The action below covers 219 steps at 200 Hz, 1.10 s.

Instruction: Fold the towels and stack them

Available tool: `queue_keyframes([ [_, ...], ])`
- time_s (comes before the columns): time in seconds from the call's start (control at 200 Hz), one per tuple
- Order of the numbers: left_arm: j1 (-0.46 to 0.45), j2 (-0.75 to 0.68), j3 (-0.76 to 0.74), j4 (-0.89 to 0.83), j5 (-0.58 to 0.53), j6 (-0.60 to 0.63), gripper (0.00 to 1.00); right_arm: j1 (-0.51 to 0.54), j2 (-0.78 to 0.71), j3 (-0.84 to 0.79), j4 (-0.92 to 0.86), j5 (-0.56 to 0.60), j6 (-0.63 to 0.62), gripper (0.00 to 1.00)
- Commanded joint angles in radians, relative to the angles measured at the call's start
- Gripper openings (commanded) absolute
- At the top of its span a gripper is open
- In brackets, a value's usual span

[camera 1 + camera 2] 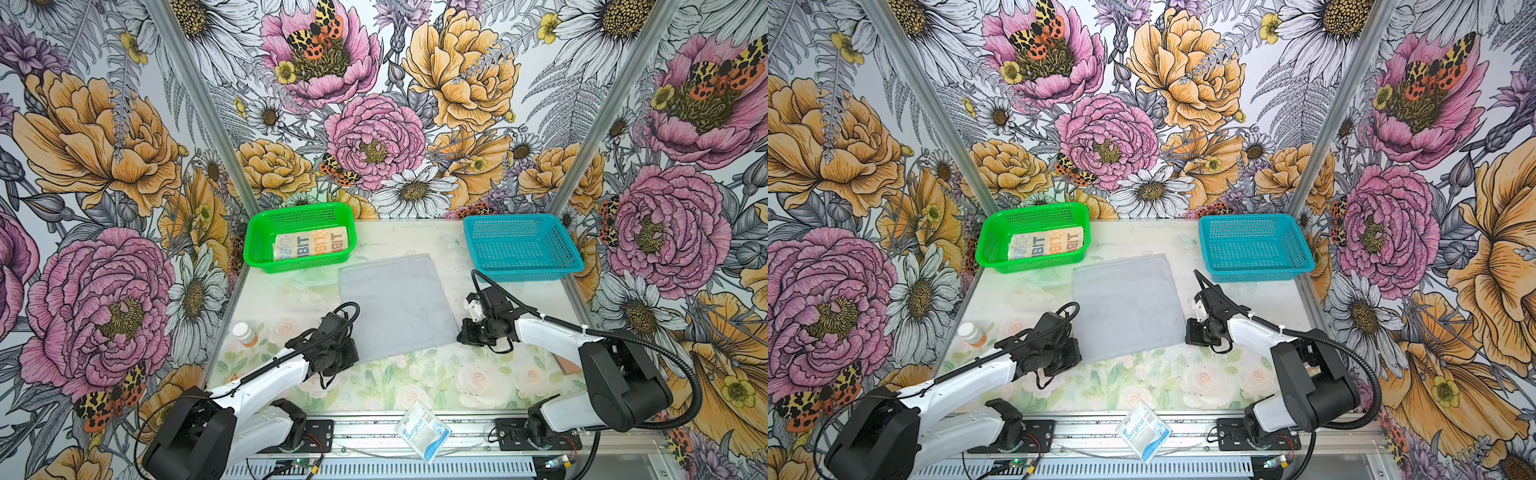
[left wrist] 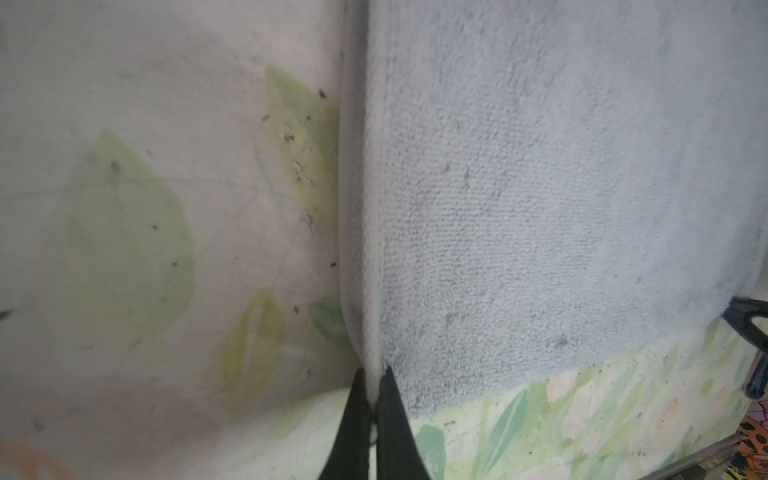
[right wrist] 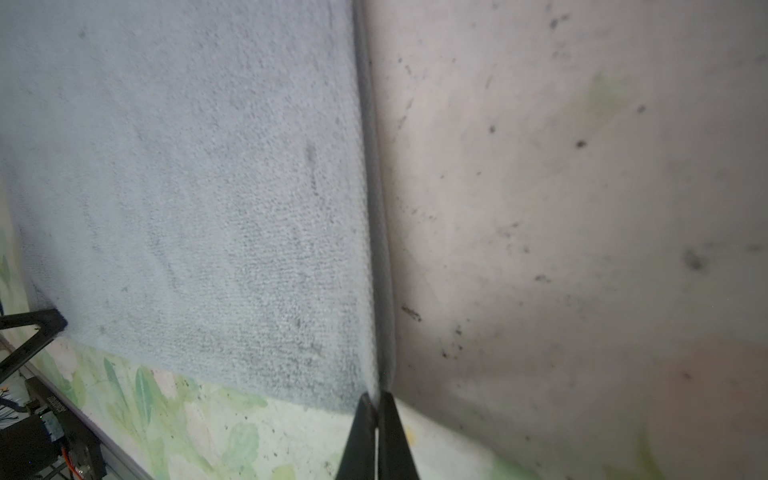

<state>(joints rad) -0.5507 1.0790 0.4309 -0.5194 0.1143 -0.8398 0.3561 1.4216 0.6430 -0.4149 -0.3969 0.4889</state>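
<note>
Grey towel [image 1: 395,303] spread flat, mid desk [image 1: 478,382]. Left claw [image 2: 374,374] pinching its near-left corner, right claw [image 3: 377,397] pinching near-right corner. Lettered towel [image 1: 309,245] folded inside green basket [image 1: 299,214], far-left desk corner.

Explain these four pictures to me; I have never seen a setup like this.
One robot's left arm and right arm reach over a flowered table. Two pictures look down from overhead and are nearly alike. The other two come from a camera on each arm's wrist. A grey towel lies flat in the middle. The left hand and the right hand are each shut on a near corner of it. At the back, a green basket holds a folded RABBIT towel, and a blue basket is empty. A small bottle and a Surgical packet lie aside.
</note>
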Motion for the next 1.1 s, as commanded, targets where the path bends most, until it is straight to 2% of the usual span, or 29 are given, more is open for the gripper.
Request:
queue_keyframes([
  [0.0,-0.075,-0.049,0.025,-0.125,0.005,-0.023,0.0,-0.003,-0.101,-0.043,-0.047,-0.044,-0.001,0.0],
  [0.105,-0.173,-0.088,0.062,-0.247,-0.035,-0.052,0.0,-0.002,-0.231,-0.101,-0.104,-0.061,0.031,0.0],
  [0.19,-0.201,-0.113,0.074,-0.272,-0.022,-0.084,0.0,0.003,-0.343,-0.129,-0.136,-0.088,0.079,0.0],
  [0.32,-0.213,-0.173,0.103,-0.315,-0.031,-0.115,0.0,0.009,-0.461,-0.11,-0.21,-0.104,0.128,0.0],
  [0.46,-0.197,-0.194,0.193,-0.347,-0.035,-0.09,0.0,0.011,-0.488,-0.033,-0.228,-0.094,0.131,0.0],
  [0.695,-0.058,-0.128,0.285,-0.331,-0.05,0.037,0.0,-0.008,-0.292,0.168,-0.224,-0.01,0.05,0.0],
  [0.891,0.096,-0.026,0.366,-0.263,0.008,0.162,0.0,-0.023,-0.079,0.38,-0.222,0.024,-0.029,0.0],
  [1.091,0.204,0.134,0.442,-0.157,0.068,0.256,0.0,-0.048,0.116,0.57,-0.212,0.027,-0.093,0.0],
])
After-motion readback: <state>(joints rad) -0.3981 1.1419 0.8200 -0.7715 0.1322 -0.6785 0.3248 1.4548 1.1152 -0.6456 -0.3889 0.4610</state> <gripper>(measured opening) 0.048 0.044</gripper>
